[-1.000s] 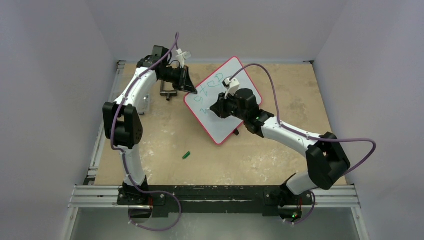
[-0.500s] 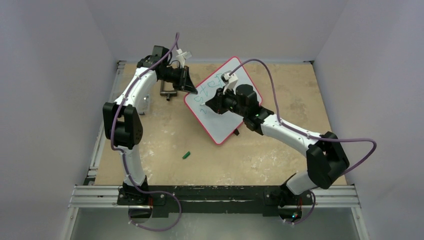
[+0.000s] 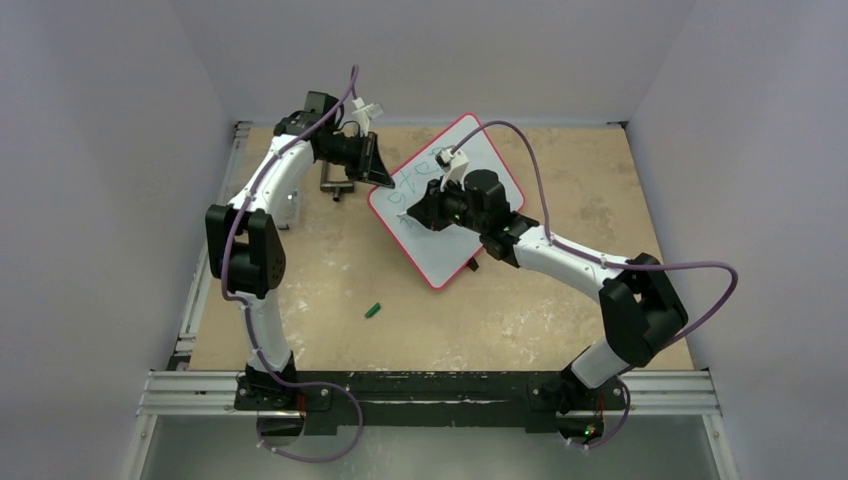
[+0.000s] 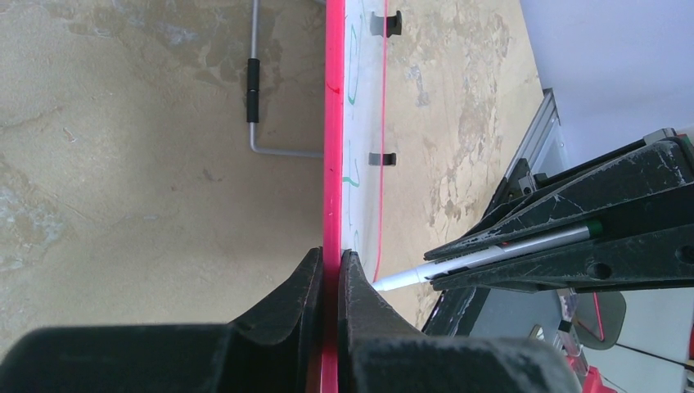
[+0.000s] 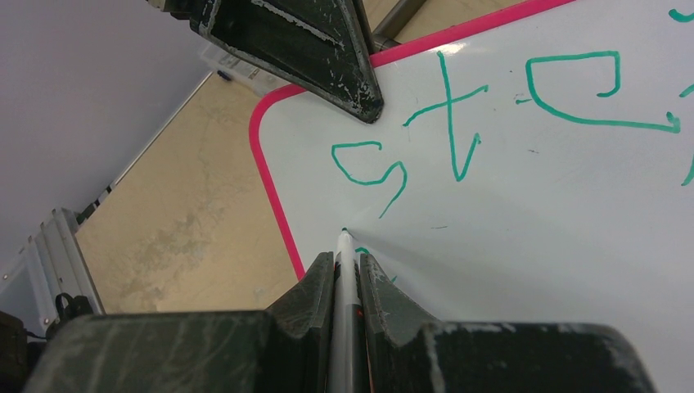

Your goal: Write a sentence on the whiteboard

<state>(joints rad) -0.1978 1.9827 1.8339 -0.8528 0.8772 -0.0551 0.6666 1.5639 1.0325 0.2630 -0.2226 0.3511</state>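
Red-rim whiteboard (image 3: 440, 250) edge clamped in L tool (image 4: 330, 256) | R tool (image 5: 345, 262) clamped on marker (image 5: 344, 244), tip at board

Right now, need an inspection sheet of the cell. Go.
Surface: tan table, stained and scuffed.
Job's things: whiteboard sits angled mid-table; sentence begun in green, "ste" readable; marker tip is at the board below that line, contact unclear.
Clutter: small green piece on the table near the left arm; bent metal rod beside the board.
End effectors: left end effector shut on the board's red rim; right end effector shut on the marker.
Cables: purple cables loop free along both arms; one arcs over the board.
Surroundings: plain walls on three sides; metal rail at the near edge.
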